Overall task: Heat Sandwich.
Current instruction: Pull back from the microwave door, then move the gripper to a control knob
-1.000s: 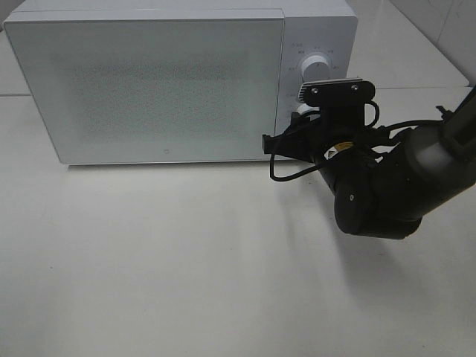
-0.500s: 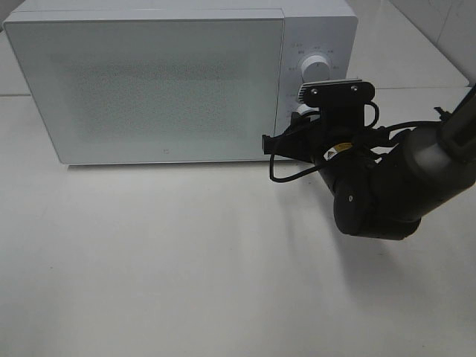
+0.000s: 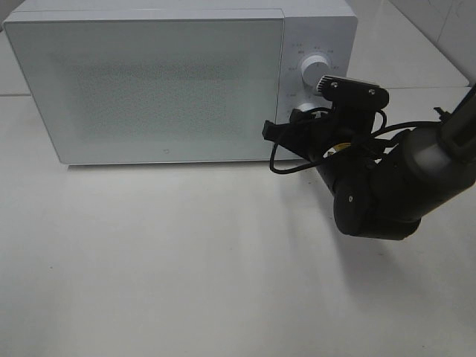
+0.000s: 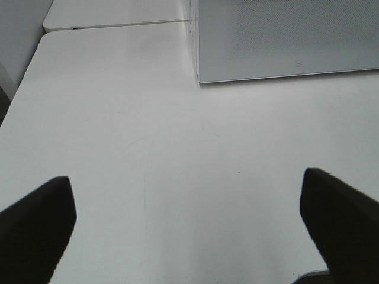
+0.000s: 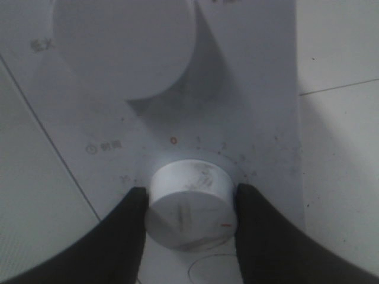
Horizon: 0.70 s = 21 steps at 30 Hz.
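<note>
Pinches lower knob (image 5: 187, 190) of microwave (image 3: 327, 30) with right claw (image 5: 189, 218), partly closed; keep squeeze even, twist slowly by the marks (image 5: 198, 141); holds left claw (image 4: 189, 232) wide, empty; shows no sandwich, perhaps behind shut door (image 3: 149, 82).

White matte table (image 3: 186, 268), seamed across rear; second pale slab (image 4: 112, 13) abutting behind; soft, even light.

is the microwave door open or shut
Shut. The microwave door lies flush with the control panel, with no gap showing and the interior hidden.
</note>
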{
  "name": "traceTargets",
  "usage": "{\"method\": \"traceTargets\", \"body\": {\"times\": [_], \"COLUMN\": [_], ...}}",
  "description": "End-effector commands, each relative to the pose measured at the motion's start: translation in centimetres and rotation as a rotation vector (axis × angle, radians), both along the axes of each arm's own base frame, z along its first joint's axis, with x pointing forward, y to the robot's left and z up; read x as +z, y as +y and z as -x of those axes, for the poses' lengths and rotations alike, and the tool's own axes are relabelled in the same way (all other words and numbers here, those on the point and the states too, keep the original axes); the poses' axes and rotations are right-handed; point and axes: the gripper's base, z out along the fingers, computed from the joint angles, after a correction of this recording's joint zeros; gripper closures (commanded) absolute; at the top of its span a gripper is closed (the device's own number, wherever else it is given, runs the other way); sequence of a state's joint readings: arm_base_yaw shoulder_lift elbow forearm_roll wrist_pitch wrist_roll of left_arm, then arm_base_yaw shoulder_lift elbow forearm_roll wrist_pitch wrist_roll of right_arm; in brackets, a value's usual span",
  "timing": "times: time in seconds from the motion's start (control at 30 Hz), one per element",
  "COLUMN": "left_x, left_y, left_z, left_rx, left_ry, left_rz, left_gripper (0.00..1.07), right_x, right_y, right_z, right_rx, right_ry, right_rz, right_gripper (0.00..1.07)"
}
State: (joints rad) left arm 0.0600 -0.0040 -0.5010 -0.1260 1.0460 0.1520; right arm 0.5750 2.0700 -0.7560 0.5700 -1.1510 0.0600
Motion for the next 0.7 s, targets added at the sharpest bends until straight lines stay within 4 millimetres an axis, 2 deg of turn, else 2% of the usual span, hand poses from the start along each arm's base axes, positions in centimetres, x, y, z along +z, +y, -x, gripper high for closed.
{"method": "traceTargets", "body": {"times": [0.03,0.1,0.13,0.27,0.3,0.7], "left_x": [-0.07,-0.07,-0.07,-0.07,-0.07,-0.07], "left_y": [-0.07,-0.07,-0.07,-0.07,-0.07,-0.07], "left_z": [0.34,0.34,0.34,0.34,0.34,0.34], "left_rx": [-0.009,-0.009,-0.009,-0.009,-0.009,-0.009], "left_ry": [-0.028,-0.028,-0.028,-0.028,-0.028,-0.028], "left_rz": [0.006,0.006,0.006,0.006,0.006,0.006], "left_gripper": [0.09,0.09,0.09,0.09,0.09,0.09], "right_x": [0.47,0.47,0.49,0.62,0.64,0.86], "right_y": [-0.09,-0.09,-0.10,-0.11,-0.11,-0.18], "right_z": [-0.21,-0.21,-0.21,-0.24,-0.25,-0.30], "right_rx": [-0.048,-0.056,-0.075,-0.099,-0.113,-0.172], "right_ry": [-0.020,-0.017,-0.013,-0.022,-0.018,-0.022], "right_rz": [-0.163,-0.201,-0.293,-0.416,-0.491,-0.812], "right_gripper": [0.94,0.94,0.94,0.94,0.94,0.94]}}
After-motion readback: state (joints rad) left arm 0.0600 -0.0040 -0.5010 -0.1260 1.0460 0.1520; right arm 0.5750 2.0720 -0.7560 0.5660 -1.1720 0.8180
